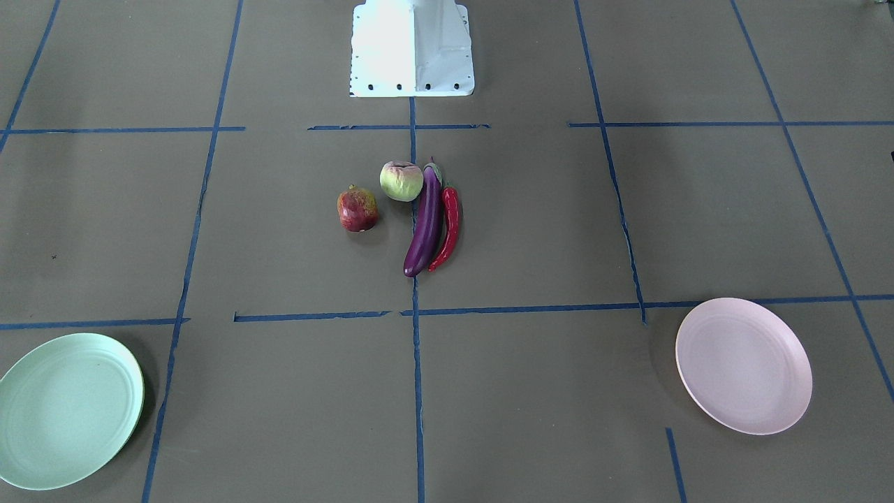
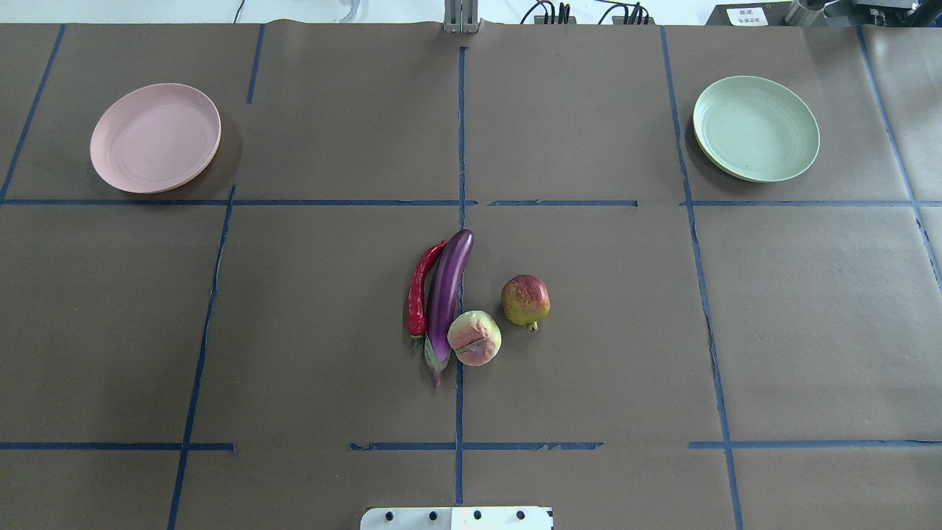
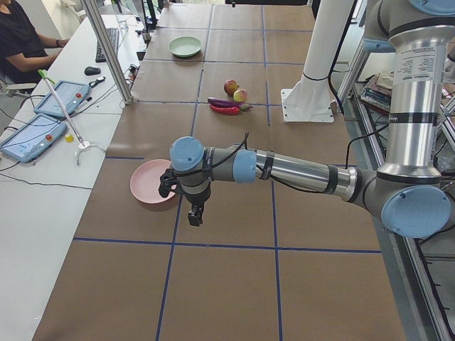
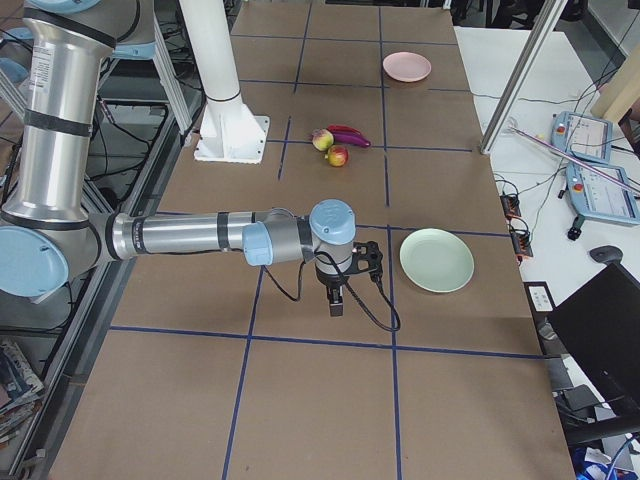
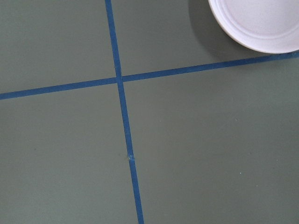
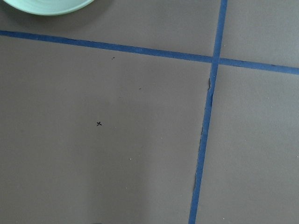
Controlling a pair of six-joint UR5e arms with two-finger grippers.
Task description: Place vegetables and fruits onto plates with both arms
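The purple eggplant (image 1: 424,223) and red chili pepper (image 1: 449,227) lie side by side at the table's middle. The peach-like fruit (image 1: 401,181) touches the eggplant's cap end, and the red-and-yellow fruit (image 1: 357,209) sits apart beside it. The pink plate (image 2: 155,138) is far left and bare; the mint green plate (image 2: 756,128) is far right and bare. My left gripper (image 3: 195,213) hangs beside the pink plate (image 3: 146,186). My right gripper (image 4: 336,300) hangs beside the green plate (image 4: 437,260). Both show only in side views, so I cannot tell whether they are open or shut.
The white base block (image 1: 412,49) stands at the robot's edge of the table. Blue tape lines (image 2: 460,147) cross the brown surface. A seated person (image 3: 18,42) and tablets (image 3: 32,135) are at a side desk beyond the table's far edge.
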